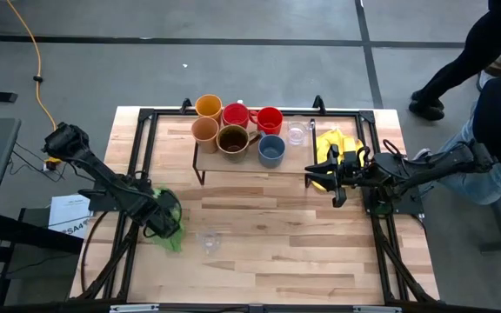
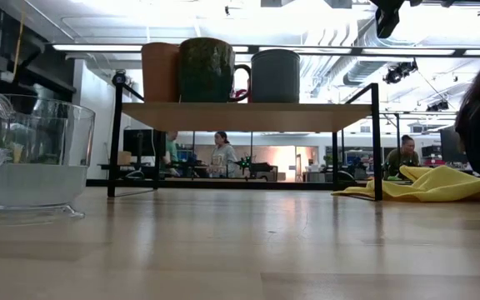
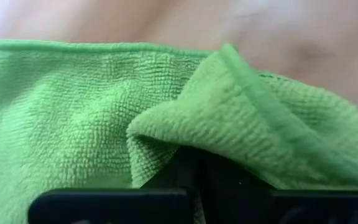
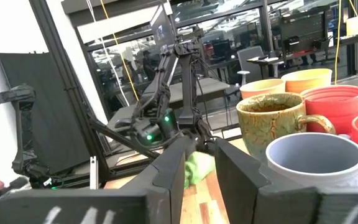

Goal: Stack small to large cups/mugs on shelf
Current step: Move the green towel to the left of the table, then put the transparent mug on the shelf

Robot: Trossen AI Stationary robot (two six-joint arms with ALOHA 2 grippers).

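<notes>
Near the table's front edge, one clear glass (image 1: 208, 240) waits off the shelf (image 1: 246, 162). Left gripper (image 1: 163, 223), clenched on the green cloth (image 3: 92, 112) beside it, must release; right gripper (image 1: 331, 181) hovers unclenched (empty) by the shelf's right edge.

Bright overhead glare in low view; green cloth (image 3: 104, 118) close-up blurred.

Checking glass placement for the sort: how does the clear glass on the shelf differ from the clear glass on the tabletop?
The clear glass on the shelf stands at the board's right end beside the red mug; the clear glass on the tabletop stands alone, off the shelf, near the green cloth. The tabletop one shows a handle in the low view; on the shelf one, none can be made out. Both are transparent, upright and ungripped.
</notes>
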